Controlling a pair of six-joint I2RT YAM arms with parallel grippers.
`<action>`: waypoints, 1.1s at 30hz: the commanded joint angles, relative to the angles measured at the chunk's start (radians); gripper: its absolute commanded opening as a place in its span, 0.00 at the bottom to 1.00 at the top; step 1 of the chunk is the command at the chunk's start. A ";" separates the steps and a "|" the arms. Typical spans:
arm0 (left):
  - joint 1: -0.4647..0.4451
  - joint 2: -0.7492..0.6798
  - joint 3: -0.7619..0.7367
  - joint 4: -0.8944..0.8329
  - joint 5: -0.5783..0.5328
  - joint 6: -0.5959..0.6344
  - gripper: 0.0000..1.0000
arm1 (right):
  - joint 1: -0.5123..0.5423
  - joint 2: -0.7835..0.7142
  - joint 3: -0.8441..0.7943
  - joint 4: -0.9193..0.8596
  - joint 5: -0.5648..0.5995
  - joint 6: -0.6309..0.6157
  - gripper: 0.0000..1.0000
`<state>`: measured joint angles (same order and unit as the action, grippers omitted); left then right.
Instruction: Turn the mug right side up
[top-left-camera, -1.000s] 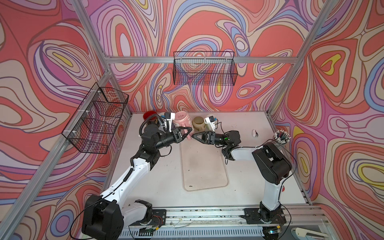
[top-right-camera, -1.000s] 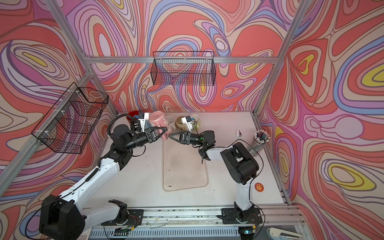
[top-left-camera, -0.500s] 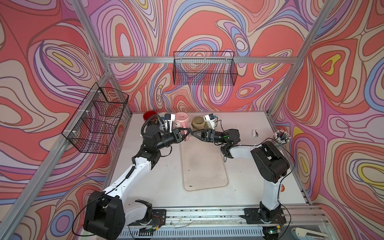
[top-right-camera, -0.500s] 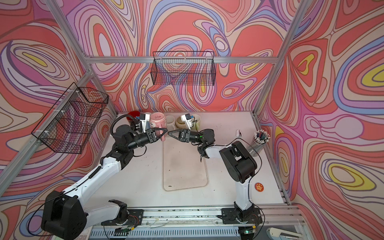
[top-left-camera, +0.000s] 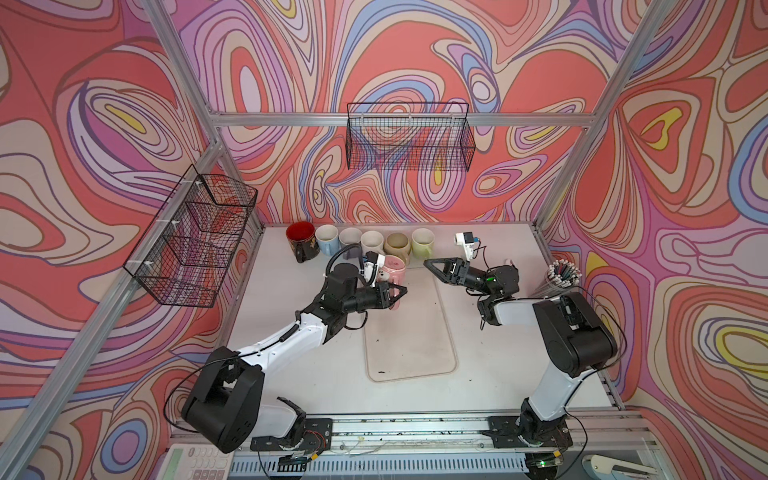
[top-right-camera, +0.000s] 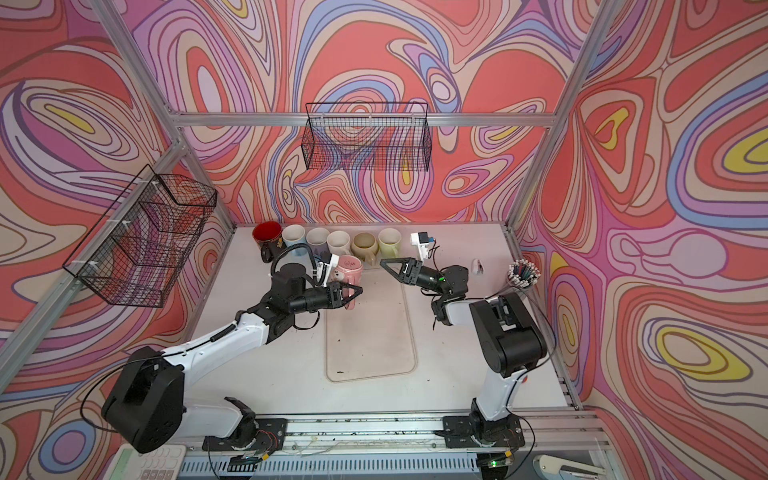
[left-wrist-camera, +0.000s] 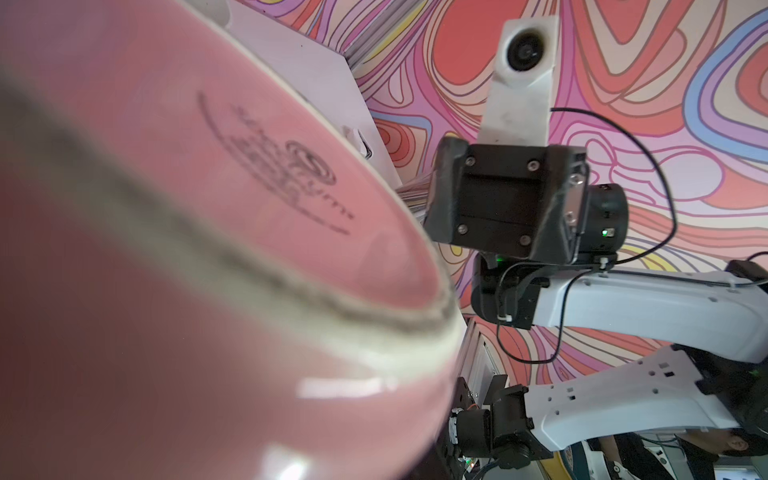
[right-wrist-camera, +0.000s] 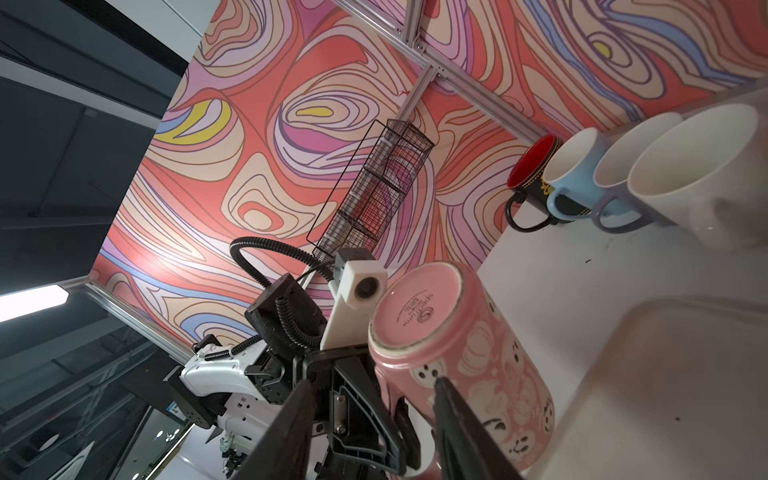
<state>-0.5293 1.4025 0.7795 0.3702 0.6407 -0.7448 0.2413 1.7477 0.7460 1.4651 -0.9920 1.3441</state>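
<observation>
White surface (top-left-camera: 498, 332), swirl-patterned walls (top-left-camera: 415, 62). Mid-frame, left hand (top-left-camera: 400, 291) clamped on inverted pink mug (top-left-camera: 392, 271); right hand (top-left-camera: 428, 263) apart.

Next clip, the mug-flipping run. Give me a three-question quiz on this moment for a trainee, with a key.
1. True or false: the pink mug sits mouth up.
2. Fill in: the jaws of the right gripper stand ___, clear of the mug.
3. What grips the mug's handle? A. the left gripper B. the right gripper C. nothing

Key: 1 false, its stamped base faces up; 2 open; 3 A.
</observation>
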 joint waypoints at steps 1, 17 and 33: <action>-0.026 0.055 -0.006 0.228 -0.034 0.056 0.00 | -0.040 -0.059 -0.044 0.018 -0.009 -0.003 0.48; -0.083 0.518 -0.063 0.993 0.019 -0.166 0.00 | -0.116 -0.303 -0.122 -0.327 -0.022 -0.183 0.47; -0.083 0.509 -0.255 0.993 -0.100 -0.088 0.41 | -0.116 -0.390 -0.097 -0.614 0.024 -0.383 0.57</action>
<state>-0.6128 1.9297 0.5388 1.2682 0.5797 -0.8574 0.1299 1.3766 0.6338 0.8989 -0.9848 1.0077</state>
